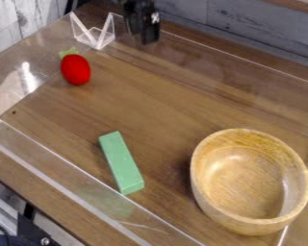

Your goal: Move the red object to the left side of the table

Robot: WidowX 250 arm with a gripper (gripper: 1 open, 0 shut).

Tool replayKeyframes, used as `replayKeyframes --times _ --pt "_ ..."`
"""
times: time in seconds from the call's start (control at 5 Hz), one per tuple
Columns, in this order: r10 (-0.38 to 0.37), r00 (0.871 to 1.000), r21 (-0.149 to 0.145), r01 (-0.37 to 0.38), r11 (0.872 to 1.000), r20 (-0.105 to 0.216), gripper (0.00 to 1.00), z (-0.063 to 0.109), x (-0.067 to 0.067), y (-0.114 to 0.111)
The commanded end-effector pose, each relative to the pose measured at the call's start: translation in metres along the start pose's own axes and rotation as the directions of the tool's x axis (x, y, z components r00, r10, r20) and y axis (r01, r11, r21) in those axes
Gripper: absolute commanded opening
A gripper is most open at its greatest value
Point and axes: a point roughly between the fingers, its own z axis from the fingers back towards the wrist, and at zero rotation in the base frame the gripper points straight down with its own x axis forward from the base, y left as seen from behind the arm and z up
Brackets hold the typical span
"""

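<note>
One red object (74,67), one green block (120,161) and one wooden bowl (250,181) lie on the table (195,96). The red object is small, rounded and bright, with a green leafy tip, resting at upper left near the clear wall. The gripper (145,23) hangs dark at top centre, pointing steeply down, fingers spread and empty, well apart from the red object.

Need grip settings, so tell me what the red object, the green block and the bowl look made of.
Red object: probably plastic or rubber; smooth, bright, slightly glossy, with a small green leafy end. Green block: looks like painted wood or plastic; flat matte faces, crisp edges, no grain visible. Bowl: wood, with visible grain and a satin light-tan finish.
</note>
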Motion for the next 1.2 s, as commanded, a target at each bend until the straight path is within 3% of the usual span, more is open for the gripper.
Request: replayKeyframes --times 0.0,0.2,0.4,0.6,0.8,1.0 --pt "0.019 0.999 -0.015 -0.019 1.000 -0.030 1.00 0.003 -0.008 0.010" --pt "0.080 0.995 0.044 -0.077 0.996 -0.066 1.00 -0.010 -0.011 0.011" --pt "0.132 0.990 0.061 -0.128 0.990 -0.052 1.00 -0.025 -0.006 -0.001" --pt "0.246 0.966 0.084 -0.239 0.967 -0.082 1.00 -0.024 0.011 -0.023" --pt "0.274 0.959 0.089 -0.267 0.960 -0.076 0.00 -0.016 0.025 -0.033" --pt "0.235 0.970 0.096 -0.228 0.969 -0.065 0.00 -0.013 0.025 -0.030"
